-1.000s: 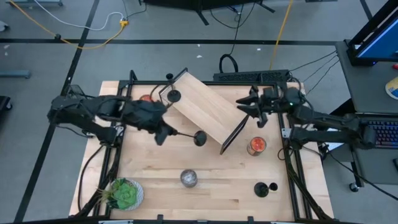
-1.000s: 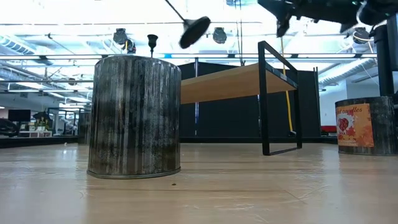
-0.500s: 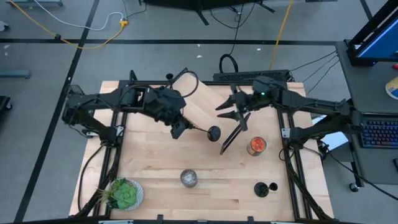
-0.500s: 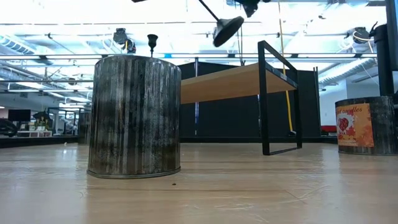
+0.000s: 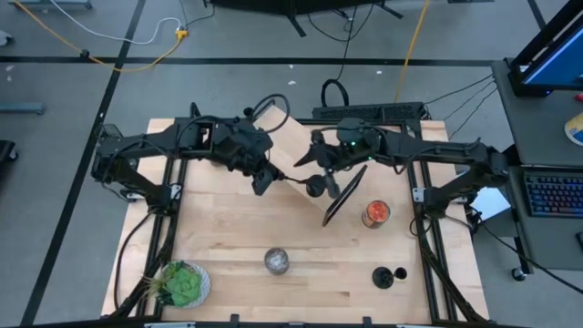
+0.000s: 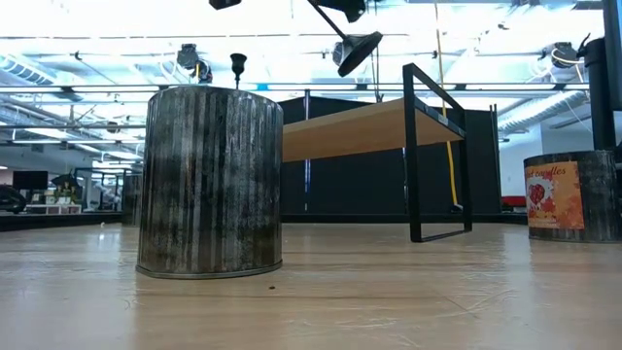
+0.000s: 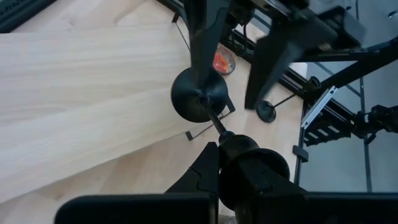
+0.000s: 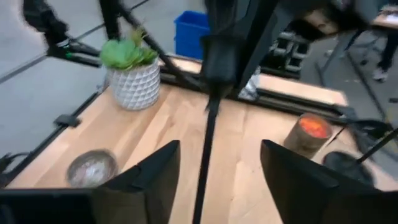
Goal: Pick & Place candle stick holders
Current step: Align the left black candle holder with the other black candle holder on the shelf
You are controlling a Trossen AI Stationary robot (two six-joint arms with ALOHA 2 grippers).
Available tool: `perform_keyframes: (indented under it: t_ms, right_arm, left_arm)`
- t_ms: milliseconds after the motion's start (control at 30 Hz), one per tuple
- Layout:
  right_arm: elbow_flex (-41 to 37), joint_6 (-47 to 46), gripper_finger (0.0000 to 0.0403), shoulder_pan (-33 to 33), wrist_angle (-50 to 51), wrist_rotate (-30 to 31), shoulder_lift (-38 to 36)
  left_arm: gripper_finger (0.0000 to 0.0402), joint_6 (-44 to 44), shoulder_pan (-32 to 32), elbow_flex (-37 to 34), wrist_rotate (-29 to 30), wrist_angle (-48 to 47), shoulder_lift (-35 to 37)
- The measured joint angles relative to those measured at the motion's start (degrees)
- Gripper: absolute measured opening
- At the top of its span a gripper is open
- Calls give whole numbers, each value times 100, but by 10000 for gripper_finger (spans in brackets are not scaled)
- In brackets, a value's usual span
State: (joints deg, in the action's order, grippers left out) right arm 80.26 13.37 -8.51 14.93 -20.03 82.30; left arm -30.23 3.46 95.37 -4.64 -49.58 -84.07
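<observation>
At the centre of the overhead frame, the left gripper (image 5: pixel 261 179) jaws clench the stem of a black metal candle stick holder (image 5: pixel 314 188), held aloft above the wooden tabletop (image 5: pixel 228 237). The right gripper (image 5: pixel 321 162) closes in, jaws released. This looks like a handover; next, the right jaws must clamp it.

Light wood table (image 5: pixel 228 237) here, black frame rails running along its left and right edges. A small wooden shelf (image 5: pixel 290 137) on a black frame stands toward the far edge, skewed to the table's edges; in the low view it's a raised board on thin black legs. Silver jar (image 5: pixel 276 261) is near the front edge, about mid-width. Potted plant (image 5: pixel 180 284) in a white pot fills the front-left corner. Orange jar (image 5: pixel 375 213) sits near the right edge, just beside the shelf's frame. One black holder (image 5: pixel 390 277) stands by the front-right corner, and another (image 6: pixel 236 66) stands on the shelf.
</observation>
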Motion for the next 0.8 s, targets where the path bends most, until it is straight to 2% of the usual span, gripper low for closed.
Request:
perform_keyframes:
  t_ms: [133,267,800]
  right_arm:
    - [328,20,239,105,78,169,279]
    - [700,20,241,135,380,202,565]
    - [1285,-214,205,190,471,164,1141]
  left_arm:
    - [12,132,12,0,5,10,0]
    - [12,231,12,0,2,17,2]
    - [12,356,12,0,-39,17,2]
